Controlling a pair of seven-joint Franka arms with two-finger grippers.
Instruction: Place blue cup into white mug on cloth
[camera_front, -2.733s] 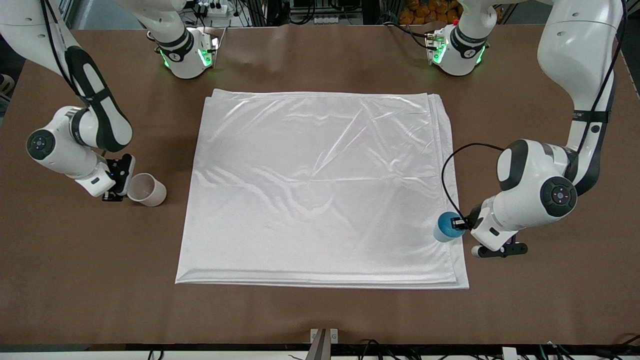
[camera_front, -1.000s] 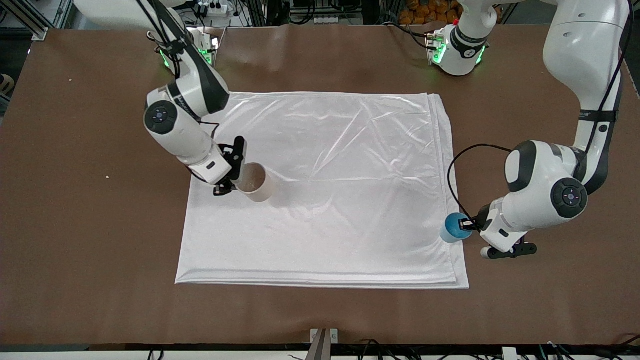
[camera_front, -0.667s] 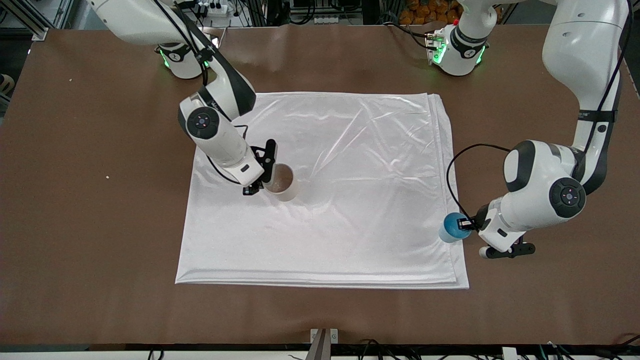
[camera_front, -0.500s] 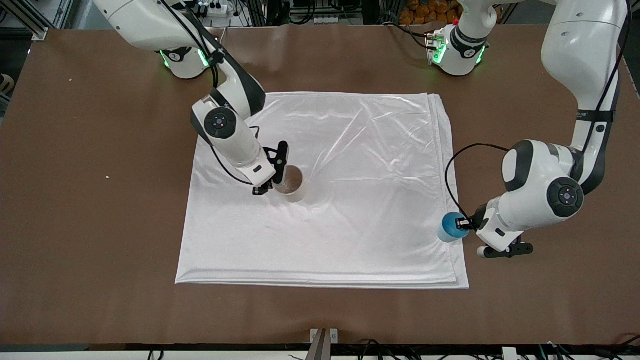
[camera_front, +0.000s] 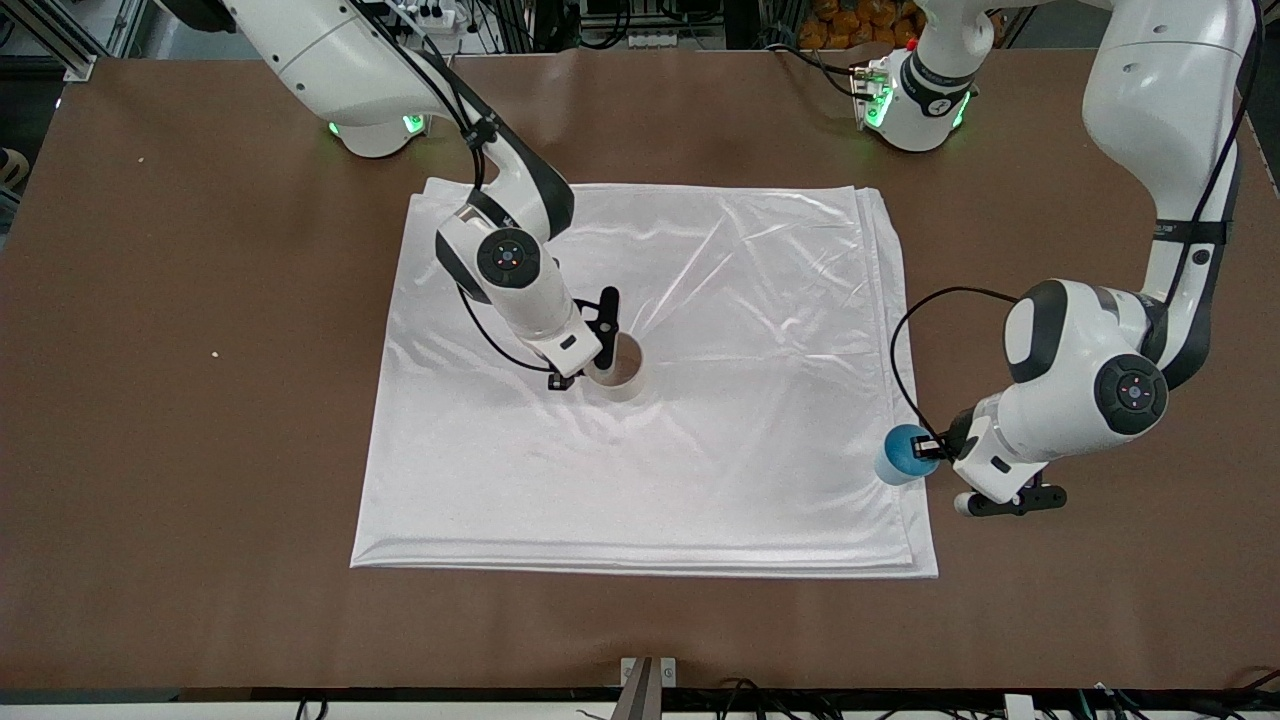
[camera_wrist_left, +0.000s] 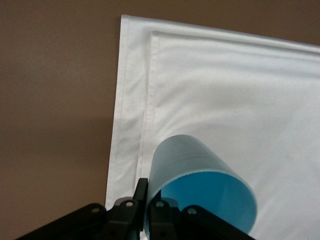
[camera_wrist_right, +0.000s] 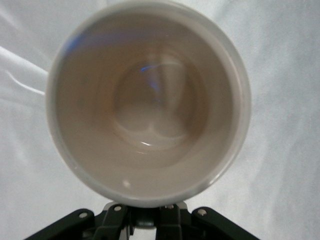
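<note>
From the front we see the cloth (camera_front: 640, 380) spread on the table (camera_front: 180, 480); our right gripper (camera_front: 590, 345) holds the mug (camera_front: 618, 368) over the cloth's middle, jaws clamped on it, while our left gripper (camera_front: 940, 450) holds the cup (camera_front: 898, 454) over the cloth's edge at the left arm's end, jaws clamped on its rim. In the left wrist view the cup (camera_wrist_left: 200, 192) hangs tilted over the cloth's (camera_wrist_left: 240, 100) layered corner. In the right wrist view the mug (camera_wrist_right: 147, 100) fills the frame above the cloth (camera_wrist_right: 280, 150), its pale inside bare.
</note>
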